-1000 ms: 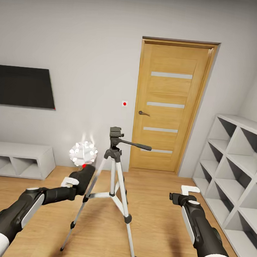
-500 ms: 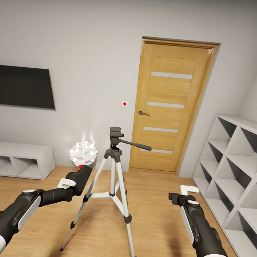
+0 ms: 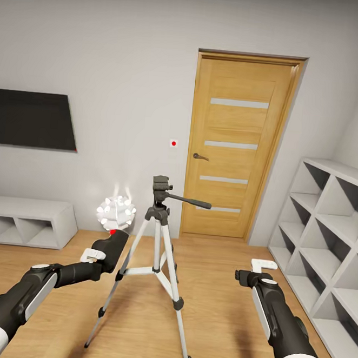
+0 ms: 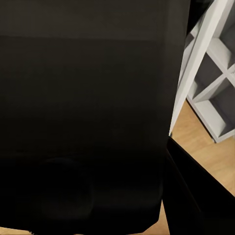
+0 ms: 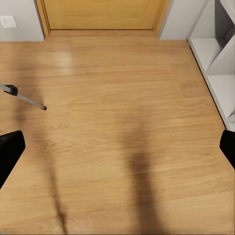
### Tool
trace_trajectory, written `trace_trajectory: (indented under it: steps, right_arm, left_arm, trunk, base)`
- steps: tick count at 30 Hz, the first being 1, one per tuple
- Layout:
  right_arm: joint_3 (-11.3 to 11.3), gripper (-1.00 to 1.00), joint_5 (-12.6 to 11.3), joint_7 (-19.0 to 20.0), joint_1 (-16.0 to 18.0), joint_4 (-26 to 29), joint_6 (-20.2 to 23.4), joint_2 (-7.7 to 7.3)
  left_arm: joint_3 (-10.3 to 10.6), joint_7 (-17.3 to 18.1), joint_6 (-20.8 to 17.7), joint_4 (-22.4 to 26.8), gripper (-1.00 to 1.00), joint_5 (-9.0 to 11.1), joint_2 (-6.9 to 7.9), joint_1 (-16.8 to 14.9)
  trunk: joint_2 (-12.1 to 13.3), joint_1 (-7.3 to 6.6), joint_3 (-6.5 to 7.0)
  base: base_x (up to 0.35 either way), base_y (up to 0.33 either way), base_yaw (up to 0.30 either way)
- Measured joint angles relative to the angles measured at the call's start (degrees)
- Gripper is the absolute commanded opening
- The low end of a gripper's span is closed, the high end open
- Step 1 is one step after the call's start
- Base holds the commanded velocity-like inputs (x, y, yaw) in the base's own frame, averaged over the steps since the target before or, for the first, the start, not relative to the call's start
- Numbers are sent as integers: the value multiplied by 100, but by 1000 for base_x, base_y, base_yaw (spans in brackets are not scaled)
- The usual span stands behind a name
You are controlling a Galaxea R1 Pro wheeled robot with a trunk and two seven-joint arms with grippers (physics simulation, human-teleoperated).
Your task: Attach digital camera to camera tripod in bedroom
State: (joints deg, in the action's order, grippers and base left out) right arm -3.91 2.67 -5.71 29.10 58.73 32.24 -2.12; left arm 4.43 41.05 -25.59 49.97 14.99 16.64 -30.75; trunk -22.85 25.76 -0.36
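Left tool (image 3: 109, 247) gripping digital camera (image 3: 113, 245) (beside camera tripod (image 3: 156, 253))

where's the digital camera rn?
Head view: digital camera is held in the left gripper, left of the camera tripod, below its head.

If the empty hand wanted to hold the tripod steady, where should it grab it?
Probably the tripod center post, just under the dark head, reached from the robot's right by the open right hand. That post stands upright and slim between the spread legs; the pan handle pointing right sits higher, so come in beneath it.
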Motion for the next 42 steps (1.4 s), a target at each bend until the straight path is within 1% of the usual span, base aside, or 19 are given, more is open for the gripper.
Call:
trace_trajectory:
  steps: [14, 38, 42]
  right_arm:
    - [0, 100, 0, 1, -5, -1, 5, -1]
    - [2, 100, -25, 35, -5, -1, -54, -19]
    - [-4, 100, -58, 47, -4, -8, -51, -24]
  left_arm:
    - [0, 2, -53, 102, -100, 23, -7, 0]
    - [0, 8, -55, 96, -100, 31, -9, 0]
    - [0, 7, -55, 97, -100, 131, -1, 3]
  trunk:
    - [8, -2, -114]
    - [8, -1, -332]
    - [8, -1, -368]
  base:
    - [0, 0, 0]
    - [0, 0, 0]
    - [0, 0, 0]
